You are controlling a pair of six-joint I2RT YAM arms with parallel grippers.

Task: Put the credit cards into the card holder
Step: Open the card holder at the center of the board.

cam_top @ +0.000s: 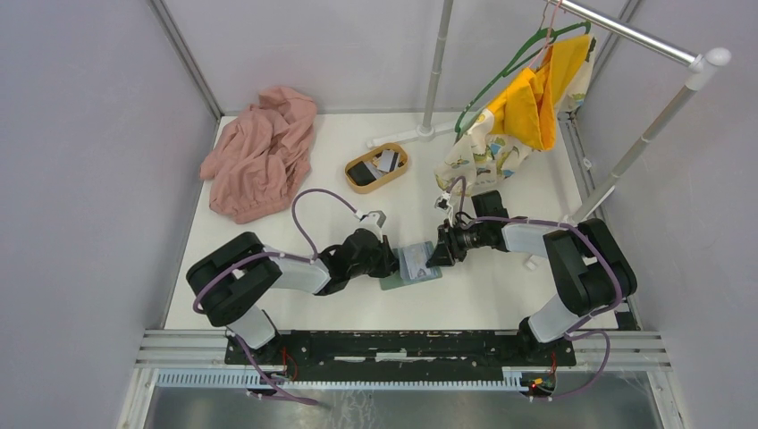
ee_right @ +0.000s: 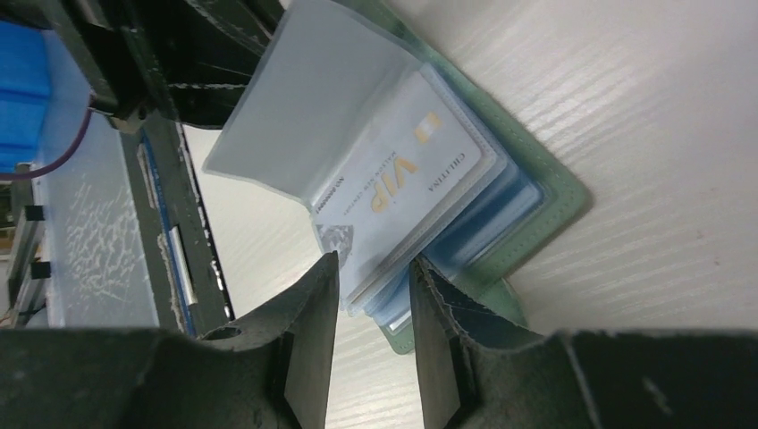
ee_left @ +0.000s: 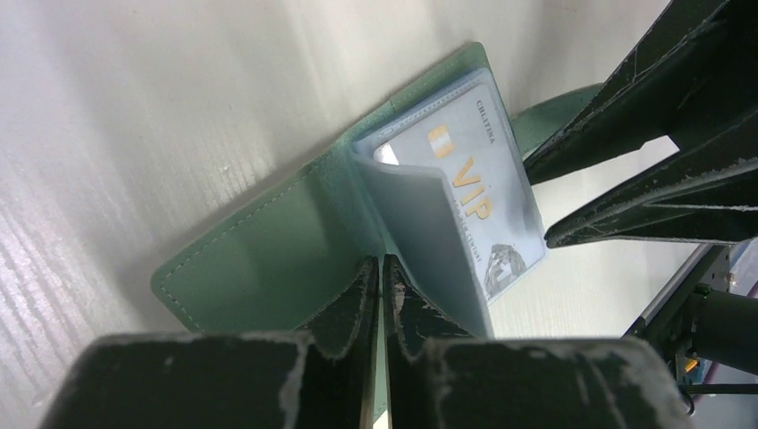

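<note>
The card holder (cam_top: 413,266) lies open on the table between my grippers, grey-green outside (ee_left: 268,259) with clear pale blue sleeves. A grey-white VIP card (ee_left: 474,174) sits in one sleeve, also in the right wrist view (ee_right: 393,174). My left gripper (ee_left: 383,264) is shut, its tips pressed on the holder's left flap beside a raised sleeve. My right gripper (ee_right: 375,273) is open, its jaws either side of the sleeve stack's edge. A black card (cam_top: 363,172) and a grey-white card (cam_top: 387,161) lie in the oval wooden tray (cam_top: 398,170).
A pink cloth (cam_top: 259,152) lies crumpled at the back left. A yellow patterned cloth (cam_top: 523,107) hangs from a rack at the back right, with the rack's pole (cam_top: 436,67) behind the tray.
</note>
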